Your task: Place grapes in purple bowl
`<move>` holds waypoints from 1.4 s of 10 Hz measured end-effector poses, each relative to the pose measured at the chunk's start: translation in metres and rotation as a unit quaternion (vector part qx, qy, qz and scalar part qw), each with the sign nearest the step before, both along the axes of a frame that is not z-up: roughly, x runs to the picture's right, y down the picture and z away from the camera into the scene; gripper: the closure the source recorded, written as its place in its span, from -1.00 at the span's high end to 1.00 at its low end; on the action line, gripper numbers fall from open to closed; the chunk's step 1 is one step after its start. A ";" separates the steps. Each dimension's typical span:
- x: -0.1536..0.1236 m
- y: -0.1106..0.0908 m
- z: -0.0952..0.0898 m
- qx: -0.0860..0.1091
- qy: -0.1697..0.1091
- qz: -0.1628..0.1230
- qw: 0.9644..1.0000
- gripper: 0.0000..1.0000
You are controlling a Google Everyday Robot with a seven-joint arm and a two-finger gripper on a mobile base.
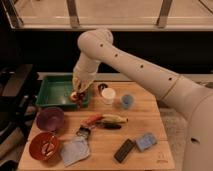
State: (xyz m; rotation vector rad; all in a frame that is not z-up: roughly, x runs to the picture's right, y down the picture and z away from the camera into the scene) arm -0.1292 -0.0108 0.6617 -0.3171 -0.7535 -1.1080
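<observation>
My gripper (79,95) hangs from the white arm over the right end of the green bin. It is shut on the grapes (80,99), a small dark reddish bunch showing just under the fingers. The purple bowl (50,119) stands on the wooden table to the lower left of the gripper, in front of the bin, with nothing visible inside it.
The green bin (52,92) holds a small orange thing under the gripper. A white cup (108,95) and a blue cup (127,101) stand to the right. A carrot (92,120), banana (114,119), orange-red bowl (45,146), grey cloth (75,150), black remote (124,150) and blue sponge (146,141) lie nearer.
</observation>
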 end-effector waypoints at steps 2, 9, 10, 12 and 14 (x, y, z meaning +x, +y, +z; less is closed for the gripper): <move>-0.048 -0.003 -0.007 0.016 -0.045 -0.015 0.999 -0.82; -0.126 0.022 -0.004 -0.005 -0.163 -0.025 0.986 0.55; -0.129 0.027 0.000 -0.013 -0.168 -0.023 0.985 0.60; -0.133 0.035 0.006 -0.030 -0.179 -0.016 0.983 0.60; -0.131 0.034 0.006 -0.030 -0.178 -0.015 0.983 0.60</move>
